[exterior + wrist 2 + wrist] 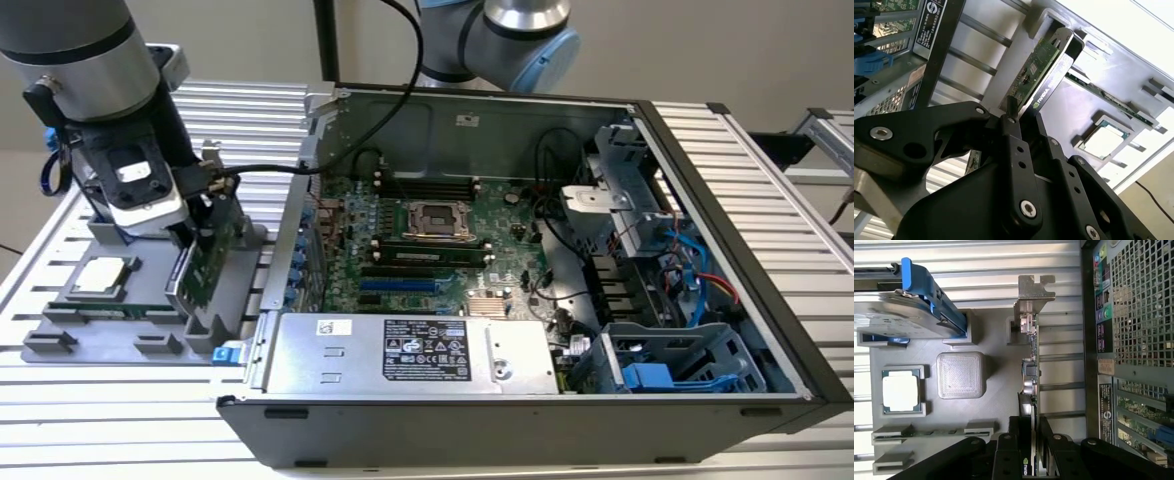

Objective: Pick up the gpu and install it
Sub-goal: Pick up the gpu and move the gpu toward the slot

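The gpu point(200, 268) is a green card with a black shroud and a silver end bracket. It stands on edge at the right side of the grey parts tray point(80, 340), just left of the open computer case point(694, 150) in the exterior view. My gripper point(191, 228) comes down on its top edge. In both wrist views the black fingers point(1006, 457) sit on either side of the gpu point(1032, 357) point(1046, 62), pressed against its faces. The gripper point(1031, 447) point(1021, 132) is shut on the card.
The tray also carries a CPU point(104, 277) point(900, 392), a silver hard drive with blue rails point(899, 307) and a thin RAM stick point(1104, 95). Inside the case lie the motherboard point(427, 235) with blue slots point(400, 287), a power supply point(414, 355) and drive cages point(667, 360).
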Tool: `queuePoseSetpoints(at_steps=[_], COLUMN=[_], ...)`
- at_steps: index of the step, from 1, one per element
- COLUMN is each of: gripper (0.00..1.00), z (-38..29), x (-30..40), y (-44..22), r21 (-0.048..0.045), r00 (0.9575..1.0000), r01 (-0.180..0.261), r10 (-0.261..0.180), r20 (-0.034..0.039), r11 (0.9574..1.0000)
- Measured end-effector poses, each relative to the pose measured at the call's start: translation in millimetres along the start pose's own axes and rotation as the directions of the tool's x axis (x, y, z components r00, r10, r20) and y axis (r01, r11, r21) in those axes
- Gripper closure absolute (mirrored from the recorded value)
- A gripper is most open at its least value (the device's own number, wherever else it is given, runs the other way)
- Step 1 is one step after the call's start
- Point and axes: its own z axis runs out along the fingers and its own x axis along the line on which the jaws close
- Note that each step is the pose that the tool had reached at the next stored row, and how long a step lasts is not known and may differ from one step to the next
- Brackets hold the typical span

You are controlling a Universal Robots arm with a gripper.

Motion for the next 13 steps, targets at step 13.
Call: queuePoseSetpoints(at_steps=[13], gripper=[1.00], z=[-15.3], x=[-0.6], y=[0.8], r21=[0.0000], r00=[1.0000], r01=[0.000], r10=[0.000], r20=[0.0000], r11=[1.0000])
